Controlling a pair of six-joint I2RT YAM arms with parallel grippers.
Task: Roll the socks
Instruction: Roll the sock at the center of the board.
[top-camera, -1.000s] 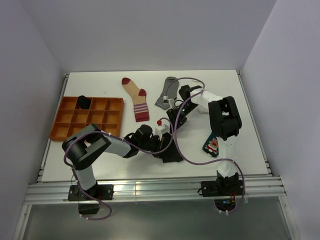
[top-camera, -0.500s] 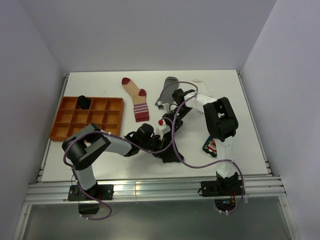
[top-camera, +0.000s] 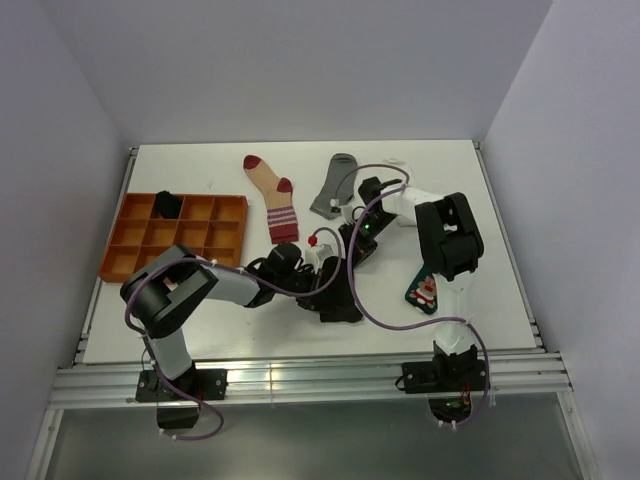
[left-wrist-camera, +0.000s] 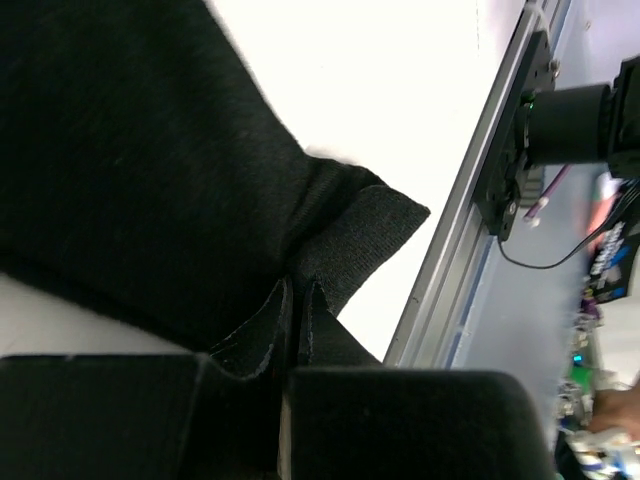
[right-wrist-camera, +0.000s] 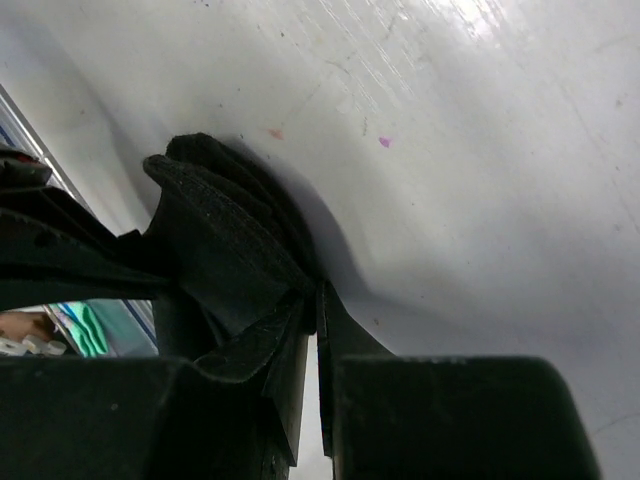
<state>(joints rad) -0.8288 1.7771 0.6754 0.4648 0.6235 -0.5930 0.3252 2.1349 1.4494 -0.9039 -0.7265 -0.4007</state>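
Black sock (top-camera: 338, 300) edges pinched, both hands (left-wrist-camera: 297, 300) (right-wrist-camera: 318, 300)

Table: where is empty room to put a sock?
Bare: the back corner behind the orange tray, left of the striped sock; the right edge beside the Christmas sock. Crowded: the middle, where the left gripper and right gripper pinch the black sock.

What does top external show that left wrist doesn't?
Only top external: the orange tray, striped sock, grey sock, Christmas sock and the right hand. Only left wrist: close up, a fold of the black sock pinched in the shut left hand, plus the edge rail. Both: the black sock, gripped by the left hand.
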